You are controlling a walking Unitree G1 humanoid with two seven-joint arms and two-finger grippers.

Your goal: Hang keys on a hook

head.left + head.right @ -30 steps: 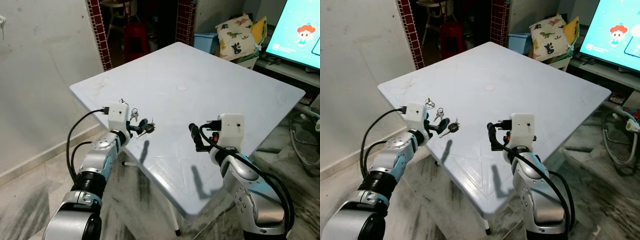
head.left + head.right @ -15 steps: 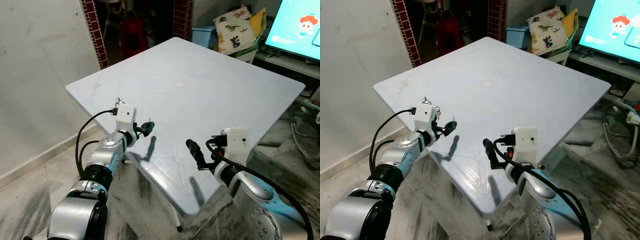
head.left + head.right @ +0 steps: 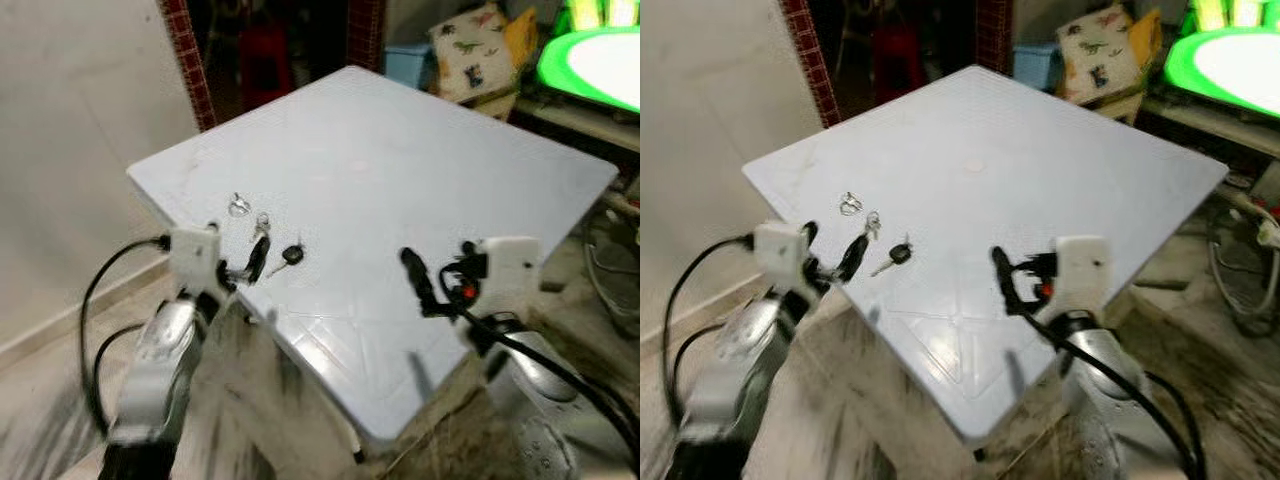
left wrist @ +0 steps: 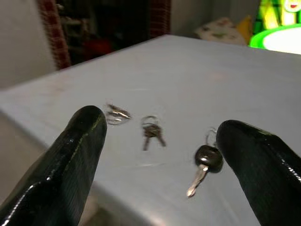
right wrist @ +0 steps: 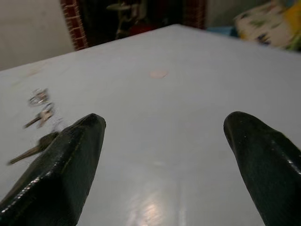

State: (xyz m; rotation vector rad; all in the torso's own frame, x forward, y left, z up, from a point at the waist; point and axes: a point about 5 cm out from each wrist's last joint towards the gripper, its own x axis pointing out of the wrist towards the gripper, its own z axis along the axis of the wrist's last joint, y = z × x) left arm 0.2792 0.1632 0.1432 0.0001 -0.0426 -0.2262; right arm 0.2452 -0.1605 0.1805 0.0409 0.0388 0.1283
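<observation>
Two grippers hover at the table's point(image 3: 420, 150) near edge, jaws apart: left gripper point(image 4: 169, 155), right gripper point(image 5: 164, 160). Black-headed key point(image 4: 205, 160) lies on the table just beyond the left jaws; small keys point(image 4: 152, 133) and ring point(image 4: 116, 114) farther.

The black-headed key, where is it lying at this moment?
The black-headed key lies on the white table near its left front edge, just right of the small silver keys and apart from the open left pincer.
</observation>
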